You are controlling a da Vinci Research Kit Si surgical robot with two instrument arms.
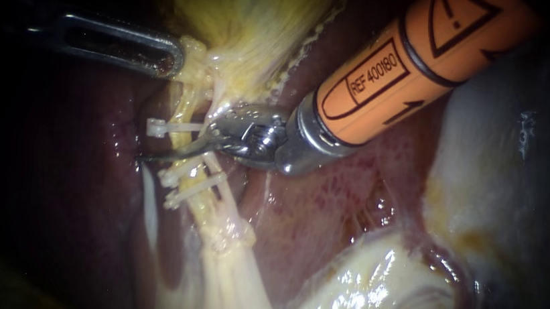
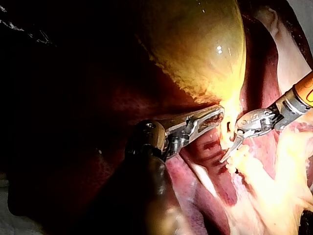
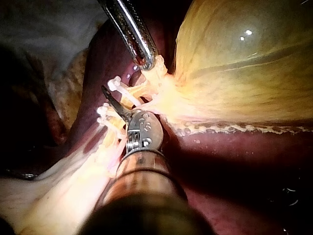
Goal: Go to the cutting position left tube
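A pale yellow tube (image 1: 193, 107) runs down from the gallbladder (image 1: 255, 11) and carries three white clips: one higher (image 1: 156, 127) and two lower (image 1: 170, 178). My right instrument (image 1: 169, 152), on an orange shaft, has thin curved blades that stand open. The blade that shows lies across the tube, in the gap between the upper clip and the lower pair, and the other is mostly hidden by tissue. My left instrument (image 1: 168, 57) is shut on the tissue at the gallbladder's neck and holds it up. In the right wrist view the dark blade (image 3: 115, 103) lies beside the clips (image 3: 113, 84).
Dark red liver (image 1: 351, 202) surrounds the tube. Pale fatty tissue (image 1: 369, 291) lies below and to the right. The gallbladder (image 3: 244, 63) bulges above the right instrument in its wrist view, and the left instrument's jaws (image 2: 210, 119) sit close to the right one's blades (image 2: 234, 146).
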